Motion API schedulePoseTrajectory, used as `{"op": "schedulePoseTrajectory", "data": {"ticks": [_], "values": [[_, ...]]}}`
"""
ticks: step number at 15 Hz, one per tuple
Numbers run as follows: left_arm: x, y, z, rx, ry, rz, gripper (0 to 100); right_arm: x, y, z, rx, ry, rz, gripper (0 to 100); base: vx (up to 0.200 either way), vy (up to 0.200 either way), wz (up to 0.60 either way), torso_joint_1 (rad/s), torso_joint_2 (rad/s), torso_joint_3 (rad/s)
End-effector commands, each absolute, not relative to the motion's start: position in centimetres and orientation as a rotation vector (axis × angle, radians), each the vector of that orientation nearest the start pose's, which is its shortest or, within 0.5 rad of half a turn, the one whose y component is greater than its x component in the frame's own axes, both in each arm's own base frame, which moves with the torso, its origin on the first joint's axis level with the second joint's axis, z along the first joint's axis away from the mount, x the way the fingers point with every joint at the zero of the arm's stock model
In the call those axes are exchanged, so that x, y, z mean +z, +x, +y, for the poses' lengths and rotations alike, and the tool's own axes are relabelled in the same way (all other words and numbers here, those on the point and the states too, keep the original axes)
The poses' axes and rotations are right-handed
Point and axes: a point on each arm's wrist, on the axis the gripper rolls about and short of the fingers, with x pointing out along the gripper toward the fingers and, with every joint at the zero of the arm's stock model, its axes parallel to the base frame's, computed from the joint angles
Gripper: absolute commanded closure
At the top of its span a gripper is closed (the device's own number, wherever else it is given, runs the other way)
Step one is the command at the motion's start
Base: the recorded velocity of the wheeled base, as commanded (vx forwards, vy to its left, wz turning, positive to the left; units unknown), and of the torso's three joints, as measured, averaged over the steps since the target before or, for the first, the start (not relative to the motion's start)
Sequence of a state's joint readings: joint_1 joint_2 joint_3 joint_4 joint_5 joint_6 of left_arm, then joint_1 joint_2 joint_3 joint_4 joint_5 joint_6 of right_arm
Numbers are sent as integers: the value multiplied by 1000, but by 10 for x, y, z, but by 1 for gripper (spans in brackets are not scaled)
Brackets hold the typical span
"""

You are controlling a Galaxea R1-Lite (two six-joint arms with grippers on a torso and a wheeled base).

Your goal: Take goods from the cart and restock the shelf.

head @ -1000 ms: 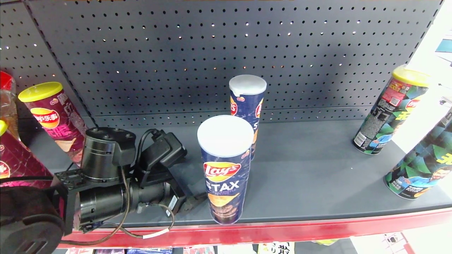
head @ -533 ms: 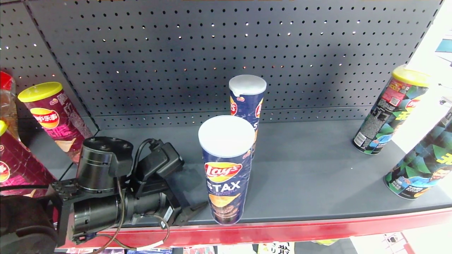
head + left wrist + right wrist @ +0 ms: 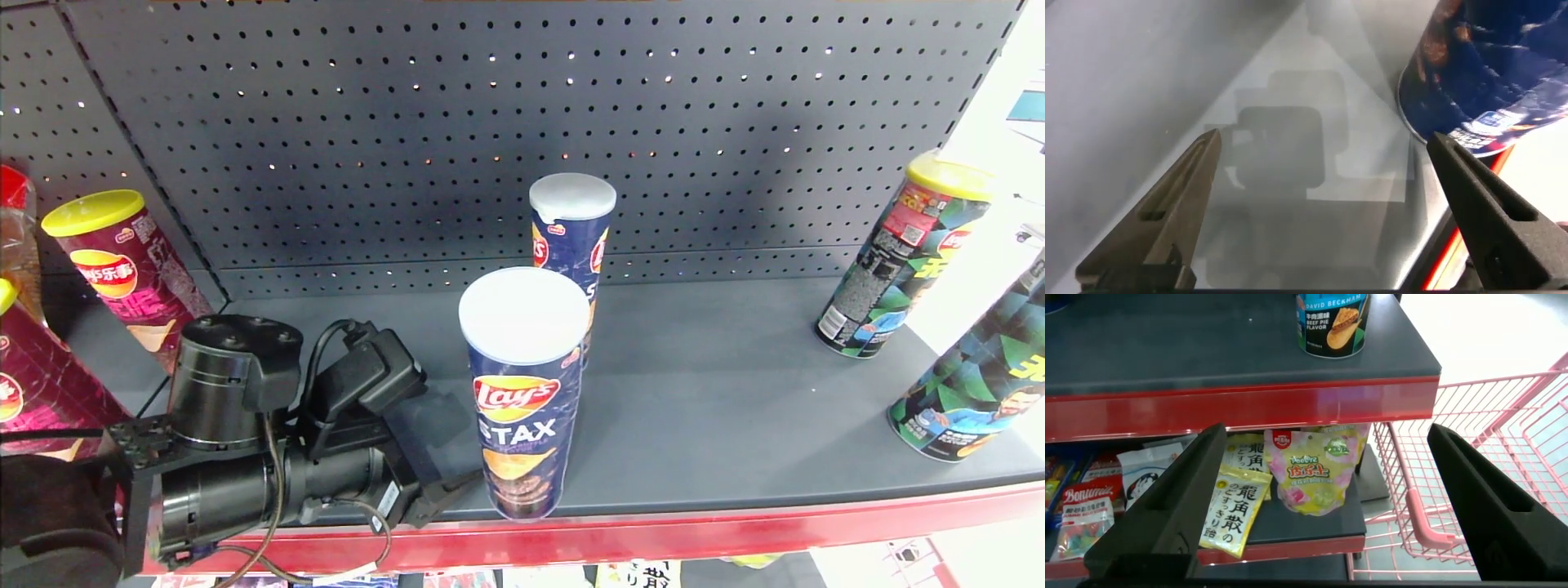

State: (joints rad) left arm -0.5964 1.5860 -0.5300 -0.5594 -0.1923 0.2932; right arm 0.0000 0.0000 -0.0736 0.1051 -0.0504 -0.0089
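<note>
Left jaws were apart and empty, at 8 o'clock of the front can point(image 3: 522, 392). The can stood upright at the shelf point(image 3: 735, 392) front edge. Risk: a sideways swing while backing out could clip the can and tip it off. Right jaws were apart and empty, low beside the cart point(image 3: 1503, 457).

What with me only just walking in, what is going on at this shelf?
The left gripper, fingers open and empty, is low over the shelf beside the front blue can, which stands upright at the shelf's front edge, in front of a second blue can. The right gripper, also open and empty, hangs near the pink cart.
</note>
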Motion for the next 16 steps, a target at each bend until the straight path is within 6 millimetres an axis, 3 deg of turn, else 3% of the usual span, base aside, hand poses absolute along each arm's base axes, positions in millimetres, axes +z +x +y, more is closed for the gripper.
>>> {"op": "schedulePoseTrajectory", "data": {"ticks": [1, 16], "values": [[136, 201, -143, -849, 375, 383, 0, 85, -29, -1, -50, -10, 34, 0, 0, 0, 0, 0, 0, 0], [133, 209, -149, -848, 378, 394, 0, 85, -29, -1, -54, -10, 32, 0, 0, 0, 0, 0, 0, 0]]}}
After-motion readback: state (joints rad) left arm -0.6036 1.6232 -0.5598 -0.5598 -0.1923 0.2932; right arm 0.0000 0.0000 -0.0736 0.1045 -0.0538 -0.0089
